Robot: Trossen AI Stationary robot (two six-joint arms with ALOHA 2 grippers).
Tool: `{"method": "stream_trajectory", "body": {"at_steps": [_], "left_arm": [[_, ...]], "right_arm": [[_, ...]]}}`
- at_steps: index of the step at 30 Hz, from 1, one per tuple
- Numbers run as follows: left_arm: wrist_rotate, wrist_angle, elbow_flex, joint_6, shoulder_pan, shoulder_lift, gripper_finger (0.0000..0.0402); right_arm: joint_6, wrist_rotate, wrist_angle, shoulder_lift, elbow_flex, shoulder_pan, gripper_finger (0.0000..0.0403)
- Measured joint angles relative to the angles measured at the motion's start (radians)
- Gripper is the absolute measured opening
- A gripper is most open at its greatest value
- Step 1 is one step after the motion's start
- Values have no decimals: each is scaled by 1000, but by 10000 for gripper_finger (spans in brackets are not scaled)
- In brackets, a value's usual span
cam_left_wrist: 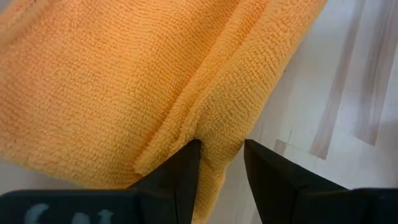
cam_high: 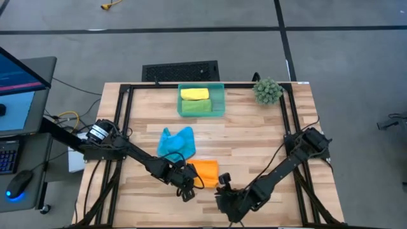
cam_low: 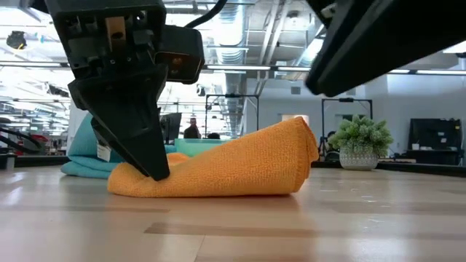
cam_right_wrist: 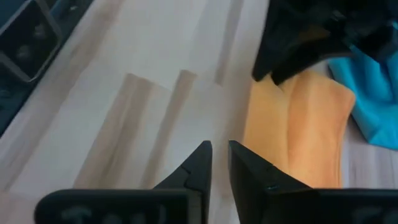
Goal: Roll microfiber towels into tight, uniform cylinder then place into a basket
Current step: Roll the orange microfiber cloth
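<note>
The wooden table [cam_high: 254, 137] carries everything, and both dark arms reach in over its near half. The left arm runs from the table's left edge toward the middle, and its left gripper [cam_left_wrist: 221, 168] stands on the near-left edge of the orange towel [cam_high: 205, 170], its two fingers pinching a raised fold of the cloth between them; in the low view the same gripper [cam_low: 156, 171] comes down onto the left end of the orange towel [cam_low: 226, 171], which lies as a loose, partly rolled bundle, higher at its right end. The right arm comes from the table's right side, and the right gripper [cam_right_wrist: 219, 155] hovers over bare wood just beside the orange towel [cam_right_wrist: 298, 124], holding nothing, its fingers parted by only a narrow gap; in the high view it sits near the front edge [cam_high: 224, 184], to the right of the left gripper [cam_high: 186, 189]. Beyond the left gripper, touching the far side of the orange cloth, lies the sky blue towel [cam_high: 176, 143], crumpled and unrolled. Farther back still, well apart from both grippers, the teal basket [cam_high: 219, 102] rests at the table's rear edge with the yellow towel [cam_high: 194, 93] and the green towel [cam_high: 196, 107] rolled side by side inside it. To the right of the basket, at the rear right, stands a small spiky green plant [cam_high: 268, 91].
</note>
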Motion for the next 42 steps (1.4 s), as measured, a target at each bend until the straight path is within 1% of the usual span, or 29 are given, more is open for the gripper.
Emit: {"method": "stream_trajectory", "body": {"at_steps": [5, 8, 10, 12, 15, 19, 23, 27, 32, 36, 39, 42], "left_arm": [[1, 0, 0, -4, 0, 0, 126], [2, 0, 0, -4, 0, 0, 126], [2, 1, 0, -5, 0, 0, 126], [5, 1, 0, -5, 0, 0, 126], [5, 1, 0, -5, 0, 0, 126], [5, 1, 0, -5, 0, 0, 126], [5, 1, 0, -4, 0, 0, 126], [5, 1, 0, -5, 0, 0, 126], [6, 0, 0, -5, -1, 0, 126], [7, 0, -1, 9, -1, 0, 126], [6, 0, 0, 56, -1, 0, 126], [-1, -8, 7, 148, -6, 1, 126]], "right_arm": [[18, -18, 29, -1, 0, -33, 115], [-38, -66, 36, 30, 2, -59, 147], [-76, -72, 16, 52, -3, -65, 168], [-86, -54, 34, 73, 2, -72, 187], [-92, -3, 10, 82, -2, -77, 212], [-79, 12, 17, 78, 0, -77, 234], [-41, 19, 9, 74, 1, -83, 239], [10, 21, -38, 116, -1, -109, 240], [82, 5, -34, 139, 3, -134, 240], [144, -64, -35, 137, 4, -153, 237], [190, -91, -36, 137, 4, -166, 220], [220, -135, -51, 138, 5, -182, 186]]}}
